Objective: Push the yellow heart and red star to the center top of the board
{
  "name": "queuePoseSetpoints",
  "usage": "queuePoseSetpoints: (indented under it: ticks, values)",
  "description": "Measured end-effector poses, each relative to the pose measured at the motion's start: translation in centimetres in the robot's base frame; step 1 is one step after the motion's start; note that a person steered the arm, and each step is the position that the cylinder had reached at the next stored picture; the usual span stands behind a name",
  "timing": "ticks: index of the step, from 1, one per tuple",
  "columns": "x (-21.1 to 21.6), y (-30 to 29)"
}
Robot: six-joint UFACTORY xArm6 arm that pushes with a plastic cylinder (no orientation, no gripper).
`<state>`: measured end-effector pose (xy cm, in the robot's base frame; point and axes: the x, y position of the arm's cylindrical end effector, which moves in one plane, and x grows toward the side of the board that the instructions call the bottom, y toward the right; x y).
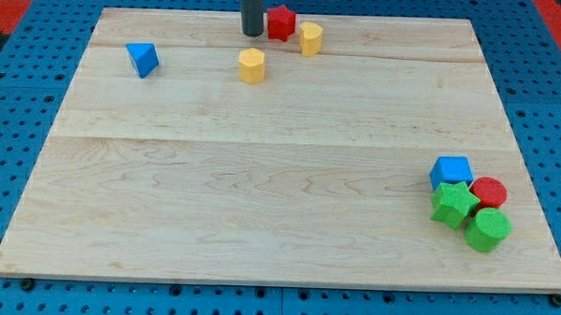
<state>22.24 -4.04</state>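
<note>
The red star lies at the view's top centre of the wooden board. A yellow block, which looks like the heart, sits just to its right, touching or nearly so. Another yellow block, roughly hexagonal, lies a little below and to the left. My tip rests on the board right beside the red star's left side, above the hexagonal yellow block.
A blue triangle lies at the top left. At the bottom right is a cluster: a blue block, a red round block, a green star and a green round block.
</note>
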Motion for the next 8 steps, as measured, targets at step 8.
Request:
queuePoseSetpoints:
  ticks: [8]
  values:
    - [-0.8, 6.2]
